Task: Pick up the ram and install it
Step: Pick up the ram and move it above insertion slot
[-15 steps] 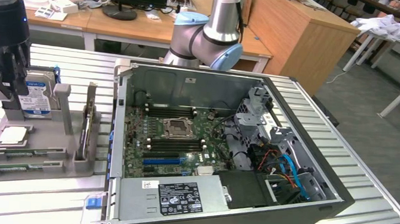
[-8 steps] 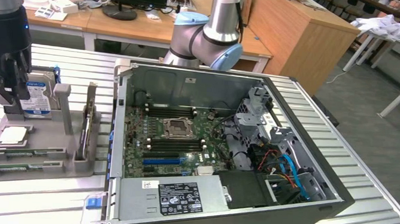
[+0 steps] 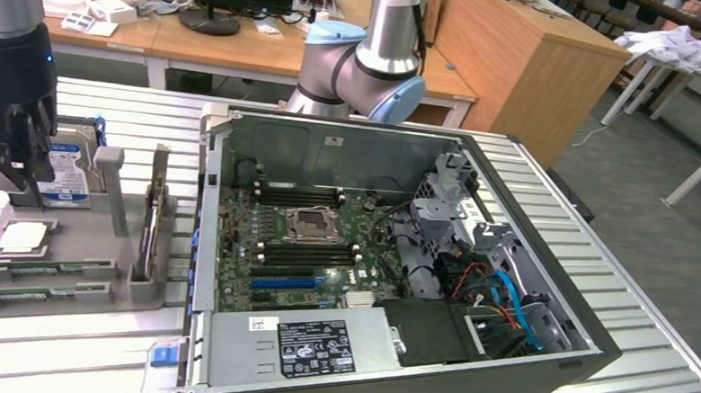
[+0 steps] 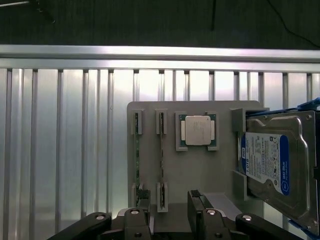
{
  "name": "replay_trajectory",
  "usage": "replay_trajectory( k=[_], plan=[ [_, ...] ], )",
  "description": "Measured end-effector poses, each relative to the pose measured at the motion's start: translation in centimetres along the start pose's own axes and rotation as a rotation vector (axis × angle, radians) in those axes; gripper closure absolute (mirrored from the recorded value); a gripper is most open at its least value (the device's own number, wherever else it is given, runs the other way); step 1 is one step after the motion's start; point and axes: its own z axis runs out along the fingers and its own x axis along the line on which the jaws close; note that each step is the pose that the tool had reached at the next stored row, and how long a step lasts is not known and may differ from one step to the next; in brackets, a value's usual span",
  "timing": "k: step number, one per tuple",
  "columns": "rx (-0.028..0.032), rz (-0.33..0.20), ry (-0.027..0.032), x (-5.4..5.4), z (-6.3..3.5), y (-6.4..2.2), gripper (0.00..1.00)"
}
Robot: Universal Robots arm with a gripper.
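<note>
End effector [image 4: 170, 204] seen released: fingers [image 4: 199, 210] spread, nothing grasped, hung over near end of grey holder [image 4: 200, 170] on desk [image 4: 60, 150]. Ram [image 4: 161, 150] stood on edge in holder slot; second stick [image 4: 136, 155] just beside it, square chip [image 4: 197, 130] and hard drive [image 4: 270, 160] on other side. Long axis laid level, parallel to desk ribs and drive's long side. Judged: grasp best made with fingers centred over one stick, thin faces pinched, approach kept square, neighbour left untouched. Open computer case [image 3: 408, 254] well apart.
</note>
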Motion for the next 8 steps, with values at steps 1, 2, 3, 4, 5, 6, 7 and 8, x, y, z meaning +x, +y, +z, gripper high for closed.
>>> replay_trajectory(
  k=[1, 2, 3, 4, 5, 6, 7, 8],
  plan=[
    [0.0, 0.0, -0.0001, 0.0, 0.06, 0.0, 0.57],
    [0.0, 0.0, 0.0, 0.0, 0.12, -0.01, 0.57],
    [0.0, 0.0, 0.0, 0.0, 0.2, -0.01, 0.57],
    [-0.0001, 0.0, 0.0, 0.0, 0.27, -0.01, 0.57],
    [-0.0001, 0.0, 0.0, 0.01, 0.35, -0.01, 0.57],
    [-0.0001, 0.0, 0.0, 0.01, 0.43, -0.01, 0.57],
    [-0.0001, 0.0, 0.0, 0.01, 0.51, -0.02, 0.57],
    [-0.0001, 0.0, 0.0, 0.01, 0.59, -0.02, 0.57]
  ],
)
